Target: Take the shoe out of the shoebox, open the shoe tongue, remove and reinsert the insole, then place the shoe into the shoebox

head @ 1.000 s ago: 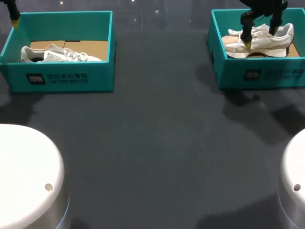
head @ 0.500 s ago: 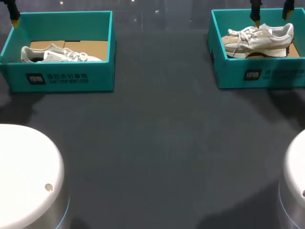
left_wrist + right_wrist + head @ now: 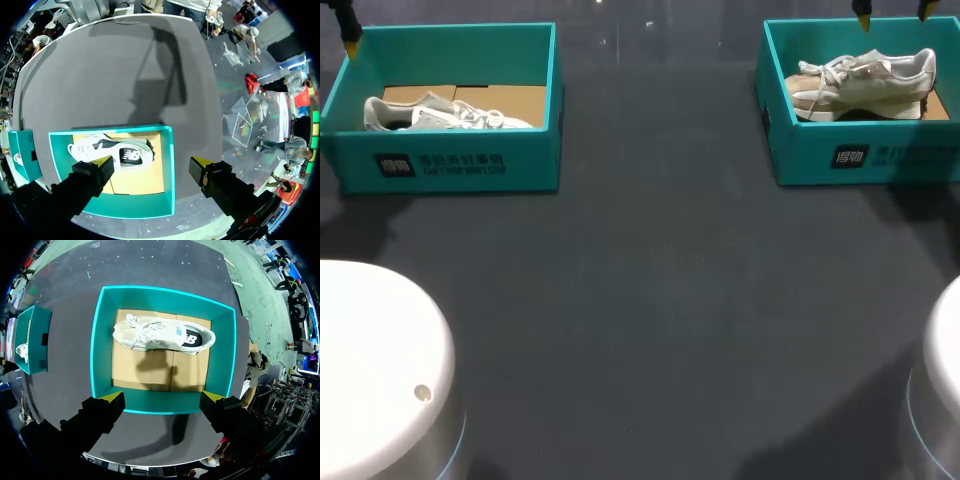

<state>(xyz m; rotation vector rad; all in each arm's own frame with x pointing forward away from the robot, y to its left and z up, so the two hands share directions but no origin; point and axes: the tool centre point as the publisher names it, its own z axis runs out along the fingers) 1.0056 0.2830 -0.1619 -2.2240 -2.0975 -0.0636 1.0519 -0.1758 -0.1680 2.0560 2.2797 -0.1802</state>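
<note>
Two teal shoeboxes stand at the far side of the table. The left shoebox (image 3: pixel 450 165) (image 3: pixel 130 209) holds a white and grey shoe (image 3: pixel 445 114) (image 3: pixel 112 152) lying on its side. A white and beige shoe (image 3: pixel 865 82) (image 3: pixel 162 335) lies on the cardboard floor of the right shoebox (image 3: pixel 870 160) (image 3: pixel 102 345). My right gripper (image 3: pixel 892 12) (image 3: pixel 164 396) hangs open high above that box, clear of the shoe. My left gripper (image 3: pixel 151 164) is open above the left box's outer end; only one fingertip (image 3: pixel 351 40) shows in the head view.
Dark table surface stretches between the two boxes and toward the near edge. My arms' white bases (image 3: pixel 380 370) (image 3: pixel 940 390) fill the near corners. Each wrist view also catches the other shoebox (image 3: pixel 22 155) (image 3: pixel 32 340) off to the side.
My right gripper has moved sideways, level above the right shoebox, away from the shoe, which stays in the box. The left arm has not moved.
</note>
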